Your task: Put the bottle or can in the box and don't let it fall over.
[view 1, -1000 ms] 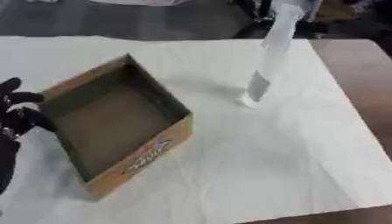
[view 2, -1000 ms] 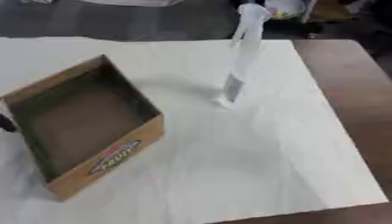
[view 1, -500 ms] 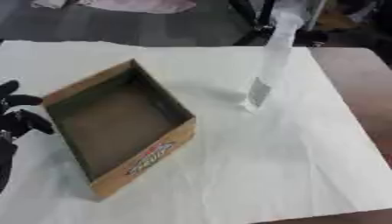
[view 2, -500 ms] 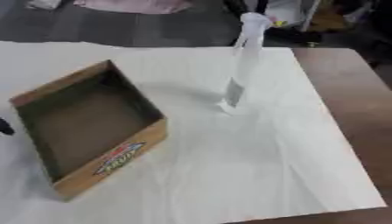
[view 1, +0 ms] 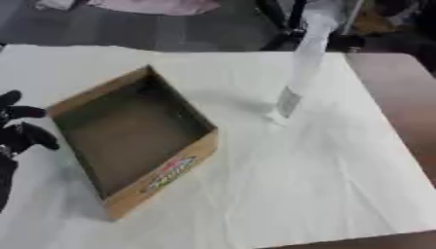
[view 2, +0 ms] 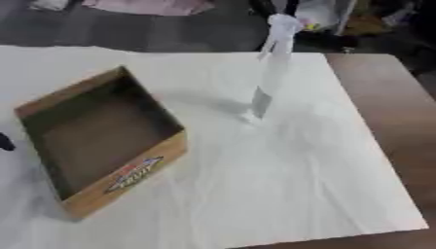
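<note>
Cardboard, brown and open-topped, forms the box [view 1: 132,141] that lies askew on the white cloth [view 1: 298,185] covering the bench [view 2: 388,97]. One corner of it points toward 12 o'clock, and a red, green and yellow printed label shows on its near outer wall. Nothing shows inside it.

At about 2 o'clock from the box, well apart from it, stands a tall, slim clear plastic bottle [view 2: 271,73]. It is upright on the cloth, though it appears to lean slightly in each eye's view. A pale cap tops it, and a small grey label sits low on its side. A soft shadow runs from its foot toward the box. No hand touches it.

At 9 o'clock in the left eye view the robot's black left hand [view 1: 17,131] shows at the picture's edge, just beside the box's left wall and apart from it. Its fingers are spread and relaxed, holding nothing. In the right eye view only a dark fingertip of it shows at the left edge. The right hand shows in neither view.

Bare brown wood of the bench shows along the 3 o'clock side, beyond the cloth's edge.
</note>
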Action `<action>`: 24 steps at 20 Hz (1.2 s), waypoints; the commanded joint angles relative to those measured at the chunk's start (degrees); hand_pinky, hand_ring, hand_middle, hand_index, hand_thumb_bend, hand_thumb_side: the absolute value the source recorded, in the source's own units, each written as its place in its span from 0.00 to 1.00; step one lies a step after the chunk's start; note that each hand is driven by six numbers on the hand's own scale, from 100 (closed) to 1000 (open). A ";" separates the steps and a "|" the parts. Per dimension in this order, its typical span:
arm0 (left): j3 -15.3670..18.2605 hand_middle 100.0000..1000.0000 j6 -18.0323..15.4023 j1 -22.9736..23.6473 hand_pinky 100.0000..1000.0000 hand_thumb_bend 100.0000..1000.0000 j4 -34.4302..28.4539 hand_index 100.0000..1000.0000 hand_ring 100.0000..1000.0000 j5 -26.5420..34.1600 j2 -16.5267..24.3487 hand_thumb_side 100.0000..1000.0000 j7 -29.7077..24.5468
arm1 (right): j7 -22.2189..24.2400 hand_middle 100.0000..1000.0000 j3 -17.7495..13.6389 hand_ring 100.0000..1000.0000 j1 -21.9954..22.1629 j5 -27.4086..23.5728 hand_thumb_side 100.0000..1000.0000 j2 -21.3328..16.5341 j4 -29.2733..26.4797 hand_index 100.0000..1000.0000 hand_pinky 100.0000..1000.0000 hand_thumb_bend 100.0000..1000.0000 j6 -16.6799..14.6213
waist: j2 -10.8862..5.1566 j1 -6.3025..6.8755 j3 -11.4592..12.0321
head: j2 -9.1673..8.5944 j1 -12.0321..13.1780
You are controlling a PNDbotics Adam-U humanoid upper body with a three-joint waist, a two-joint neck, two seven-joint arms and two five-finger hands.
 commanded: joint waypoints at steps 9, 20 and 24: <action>-0.52 0.63 0.28 0.46 0.47 0.06 -1.01 0.89 0.48 0.41 1.12 0.74 -0.78 | 11.06 1.00 2.52 1.00 -17.65 10.88 0.32 8.45 15.94 0.95 1.00 0.14 -15.72 | -1.64 -0.03 0.77 | 0.40 -1.51; -1.20 0.63 1.04 0.32 0.47 0.06 -1.01 0.89 0.48 0.90 0.72 0.75 -1.69 | 11.06 1.00 1.26 1.00 -25.72 19.35 0.31 18.15 25.33 0.97 0.96 0.18 -19.38 | -1.63 -0.18 2.09 | -2.18 -3.26; -1.32 0.63 1.19 0.17 0.47 0.06 -1.01 0.89 0.48 0.99 0.63 0.74 -1.99 | 11.06 1.00 1.50 1.00 -26.53 20.87 0.33 20.19 25.40 0.97 0.98 0.17 -20.89 | -1.50 -0.26 2.64 | -2.61 -3.42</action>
